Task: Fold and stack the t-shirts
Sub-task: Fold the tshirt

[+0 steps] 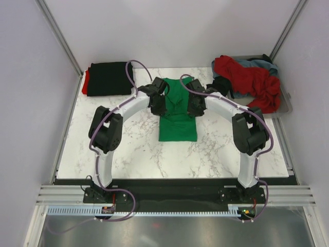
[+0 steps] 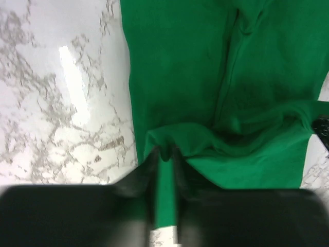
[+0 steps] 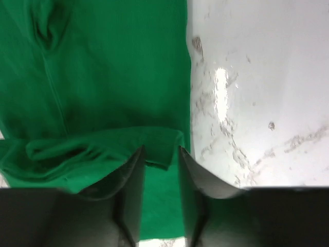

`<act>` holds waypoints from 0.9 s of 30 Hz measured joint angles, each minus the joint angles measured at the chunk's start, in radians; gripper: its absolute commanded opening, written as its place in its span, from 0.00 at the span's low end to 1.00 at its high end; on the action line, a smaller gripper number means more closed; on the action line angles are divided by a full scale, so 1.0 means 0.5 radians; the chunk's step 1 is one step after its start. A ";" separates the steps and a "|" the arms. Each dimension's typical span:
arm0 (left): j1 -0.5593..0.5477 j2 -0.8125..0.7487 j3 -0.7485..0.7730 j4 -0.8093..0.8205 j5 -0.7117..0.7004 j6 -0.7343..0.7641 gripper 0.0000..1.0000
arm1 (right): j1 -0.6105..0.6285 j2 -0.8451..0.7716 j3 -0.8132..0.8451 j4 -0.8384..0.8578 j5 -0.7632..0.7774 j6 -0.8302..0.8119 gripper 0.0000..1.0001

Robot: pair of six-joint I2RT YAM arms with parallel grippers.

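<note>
A black shirt (image 1: 109, 78) is already lying folded on a red shirt (image 1: 85, 83) far left, the left gripper (image 2: 163, 154) is releasing the green shirt (image 1: 177, 118) on the table (image 1: 128, 152) with its jaws just parting at the folded-over edge across the cloth's middle — the right gripper (image 3: 160, 152) is straddling it, jaws slightly apart, grip unclear — and a heap (image 1: 249, 77) is waiting in the tray (image 1: 289, 105).

Overhead cam, close wrist cams; shared shirt (image 1: 177, 128)

Plain bright green t-shirt (image 1: 177, 121); white bench (image 1: 133, 149) veined with a grey marble pattern; plain black t-shirt (image 1: 110, 78); deep red t-shirt (image 1: 249, 80); grey-blue t-shirt (image 1: 263, 65); white-shelled arms (image 1: 131, 107)
</note>
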 measured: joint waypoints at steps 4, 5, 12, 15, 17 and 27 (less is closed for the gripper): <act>0.060 0.093 0.171 -0.063 0.071 0.021 0.67 | -0.073 0.175 0.298 -0.094 -0.035 -0.059 0.73; 0.081 0.100 0.233 -0.085 0.077 0.021 0.68 | -0.098 0.220 0.412 -0.127 -0.039 -0.075 0.73; 0.185 -0.100 0.365 -0.143 0.085 0.022 0.69 | -0.220 0.063 0.619 -0.166 -0.080 -0.145 0.74; 0.178 -0.375 0.050 -0.105 0.140 0.020 0.68 | -0.217 -0.292 0.154 -0.062 -0.215 -0.140 0.74; 0.159 -0.574 -0.249 -0.053 0.210 0.015 0.68 | -0.205 -0.537 -0.224 0.011 -0.363 -0.116 0.74; 0.047 -0.993 -1.321 0.246 0.443 -0.124 0.61 | -0.149 -0.800 -1.147 0.287 -0.778 0.024 0.68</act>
